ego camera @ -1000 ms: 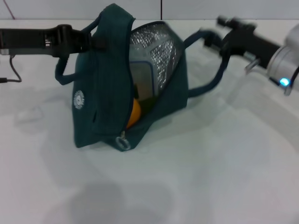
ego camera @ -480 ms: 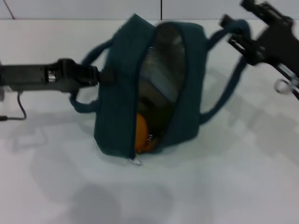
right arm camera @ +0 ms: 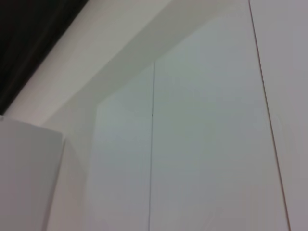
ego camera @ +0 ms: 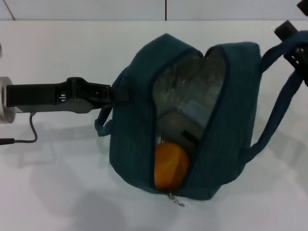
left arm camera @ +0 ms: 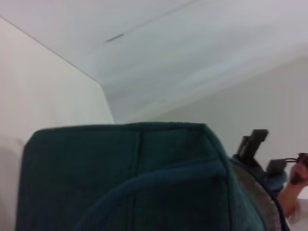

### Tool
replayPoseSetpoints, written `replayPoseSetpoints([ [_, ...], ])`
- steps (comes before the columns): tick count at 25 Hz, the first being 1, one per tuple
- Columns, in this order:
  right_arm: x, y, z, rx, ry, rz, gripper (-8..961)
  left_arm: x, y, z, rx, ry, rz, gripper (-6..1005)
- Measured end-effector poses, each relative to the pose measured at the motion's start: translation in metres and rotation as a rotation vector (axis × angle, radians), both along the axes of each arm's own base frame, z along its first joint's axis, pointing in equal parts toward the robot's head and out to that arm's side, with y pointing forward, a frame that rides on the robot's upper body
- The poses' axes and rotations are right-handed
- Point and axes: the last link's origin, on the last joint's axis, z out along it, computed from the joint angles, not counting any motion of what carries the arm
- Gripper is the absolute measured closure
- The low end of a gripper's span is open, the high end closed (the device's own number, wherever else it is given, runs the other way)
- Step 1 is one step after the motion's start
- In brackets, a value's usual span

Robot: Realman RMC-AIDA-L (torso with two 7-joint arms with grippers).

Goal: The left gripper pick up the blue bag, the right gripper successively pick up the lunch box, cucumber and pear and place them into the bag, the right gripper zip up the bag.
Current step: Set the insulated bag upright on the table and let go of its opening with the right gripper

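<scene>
The blue bag (ego camera: 134, 144) hangs upright between both arms, its zipper mouth gaping toward me and silver lining showing. Its teal fabric (left arm camera: 120, 178) also fills the lower part of the left wrist view. My left gripper (ego camera: 119, 93) is shut on the bag's left side by the handle. At the frame's right edge my right gripper (ego camera: 294, 44) is open at the other loop handle (ego camera: 276, 120). Inside, the pear (ego camera: 170, 166) sits low in the opening, with the pale lunch box (ego camera: 192, 111) above it. The cucumber is hidden. The metal zipper pull (ego camera: 176, 200) dangles at the bottom.
A white table (ego camera: 57, 183) lies under the bag, with a white wall (ego camera: 96, 9) behind. A black cable (ego camera: 29, 134) trails from the left arm. The right wrist view shows mostly white wall panels (right arm camera: 192, 144).
The bag has swung right and come closer, and its mouth has turned more toward me. The left gripper followed to the right. The right gripper moved out to the frame's right edge.
</scene>
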Motion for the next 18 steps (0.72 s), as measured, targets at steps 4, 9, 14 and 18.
replayPoseSetpoints([
  [4,0.014,0.014,-0.011,-0.054,-0.067,-0.118,344,-0.002,0.001,-0.01,-0.008,0.016,0.014,945],
  [9,0.021,0.03,-0.024,-0.117,-0.119,-0.203,344,-0.002,0.003,-0.018,-0.005,0.021,0.012,945],
  [14,0.019,0.042,-0.028,-0.185,-0.147,-0.228,344,-0.003,0.007,-0.023,0.016,0.046,0.011,945],
  [18,0.015,0.047,-0.028,-0.232,-0.175,-0.211,343,-0.003,0.009,-0.024,0.029,0.055,0.005,945],
])
